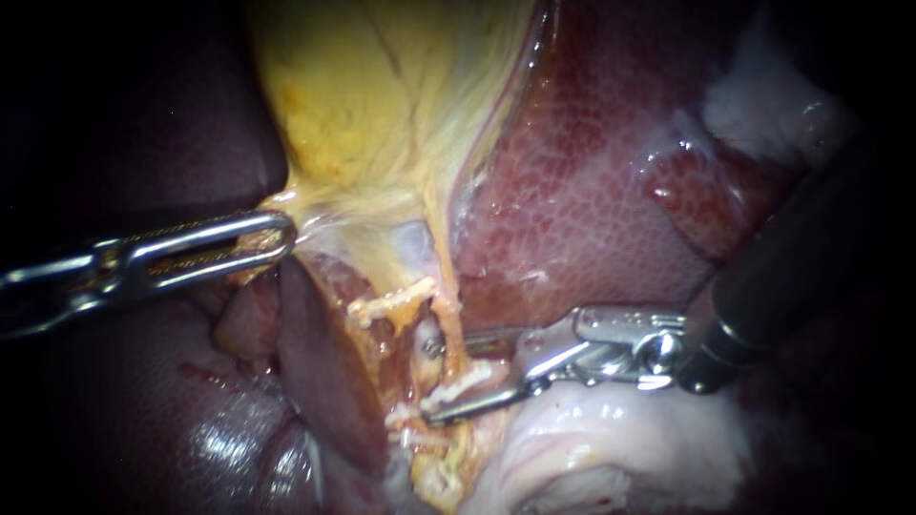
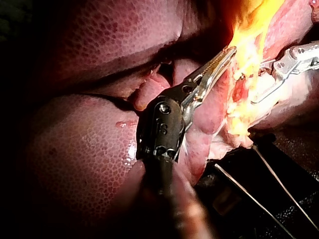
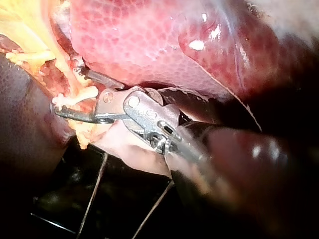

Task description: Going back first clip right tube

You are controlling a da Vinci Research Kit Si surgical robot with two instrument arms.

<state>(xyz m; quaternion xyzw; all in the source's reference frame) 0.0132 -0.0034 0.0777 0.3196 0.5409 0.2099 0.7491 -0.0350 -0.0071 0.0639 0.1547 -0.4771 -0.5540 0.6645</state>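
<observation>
My left instrument (image 1: 281,234) comes in from the left, its shaft cut off at the edge. Its pincer is clamped on the yellow lower rim of the gallbladder (image 1: 382,95) and holds it taut. My right instrument (image 1: 431,381), its shaft a dark blur over the liver (image 1: 592,219), has its pincer spread wide, one half on either side of the right tube (image 1: 448,324) below the gallbladder. A small metal glint (image 1: 435,349) sits at that tube; I cannot tell whether it is a clip or the pincer's upper tip. Frayed yellow tissue (image 1: 439,467) hides the tube's lower stretch.
</observation>
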